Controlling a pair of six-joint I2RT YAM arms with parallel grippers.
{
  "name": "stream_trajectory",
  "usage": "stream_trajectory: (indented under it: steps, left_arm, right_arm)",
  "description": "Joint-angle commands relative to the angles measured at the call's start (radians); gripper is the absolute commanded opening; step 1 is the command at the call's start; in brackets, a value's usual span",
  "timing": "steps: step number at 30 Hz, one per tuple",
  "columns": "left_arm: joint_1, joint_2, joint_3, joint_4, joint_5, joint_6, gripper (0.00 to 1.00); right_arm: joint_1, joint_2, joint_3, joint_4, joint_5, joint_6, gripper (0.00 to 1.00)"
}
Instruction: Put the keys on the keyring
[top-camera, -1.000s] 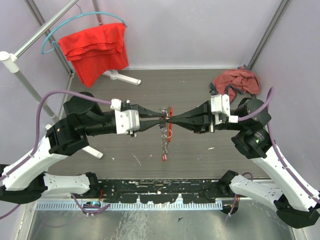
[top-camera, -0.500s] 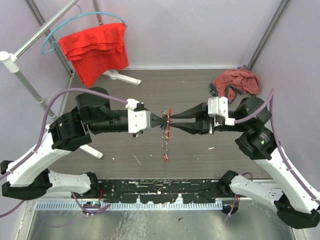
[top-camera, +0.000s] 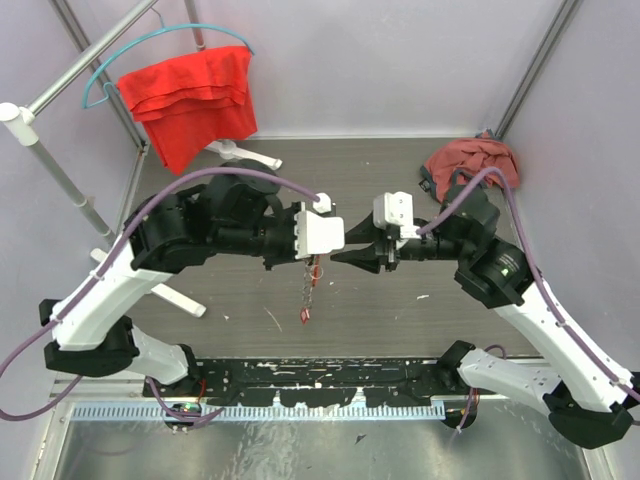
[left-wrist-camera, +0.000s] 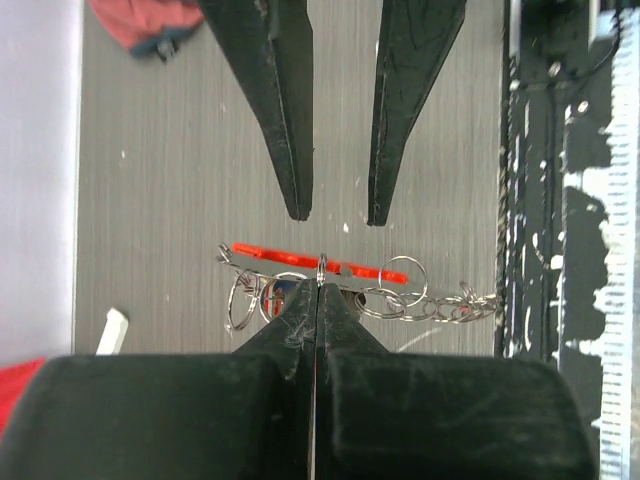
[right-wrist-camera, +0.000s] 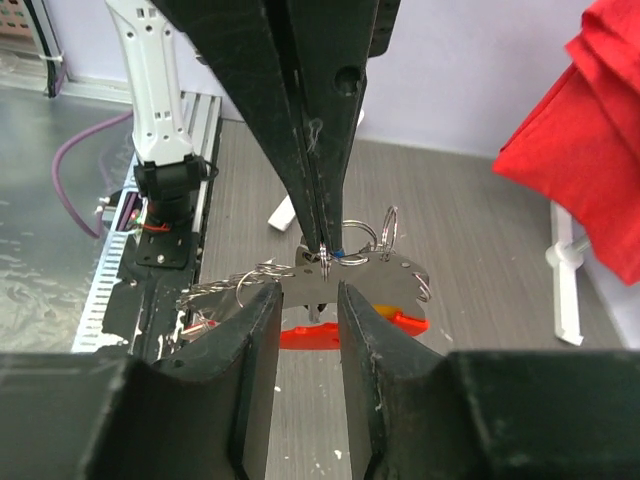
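The keyring (left-wrist-camera: 322, 266) hangs in the air between both grippers, with a flat silvery plate (right-wrist-camera: 352, 276), several loose rings and a chain (left-wrist-camera: 452, 305). Its long red-orange tag (left-wrist-camera: 330, 265) also shows in the right wrist view (right-wrist-camera: 340, 335). In the top view the chain (top-camera: 311, 285) dangles with a red end (top-camera: 304, 315). My left gripper (left-wrist-camera: 318, 290) is shut on a ring of the keyring. A small blue bit sits by the plate. My right gripper (right-wrist-camera: 305, 295) is open, its tips just short of the plate. From above the grippers (top-camera: 322, 256) (top-camera: 338, 257) meet tip to tip.
A red cloth (top-camera: 190, 95) hangs on a teal hanger at the back left. A duller red cloth (top-camera: 470, 162) lies at the back right. A white stand foot (top-camera: 240, 152) and a black rail (top-camera: 320, 375) along the near edge are in view.
Both grippers and the keyring have come down. The left arm has swung round above the bundle. The chain hangs further left and nearer.
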Motion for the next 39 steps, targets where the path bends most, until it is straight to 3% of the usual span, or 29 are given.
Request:
stream_trajectory:
  steps: [1,18,39]
  left_arm:
    - [-0.038,0.041,0.061,-0.14,-0.158,0.019,0.0]
    - [-0.06,0.065,0.089,-0.148,-0.139,0.036,0.0]
    - [-0.061,0.069,0.101,-0.137,-0.132,0.043,0.0]
  right_arm:
    - [0.003,0.014,-0.027,0.041,-0.008,0.012,0.35]
    - [0.003,-0.013,-0.213,0.406,-0.026,0.21,0.37]
    - [0.018,0.033,-0.226,0.452,-0.068,0.232,0.32]
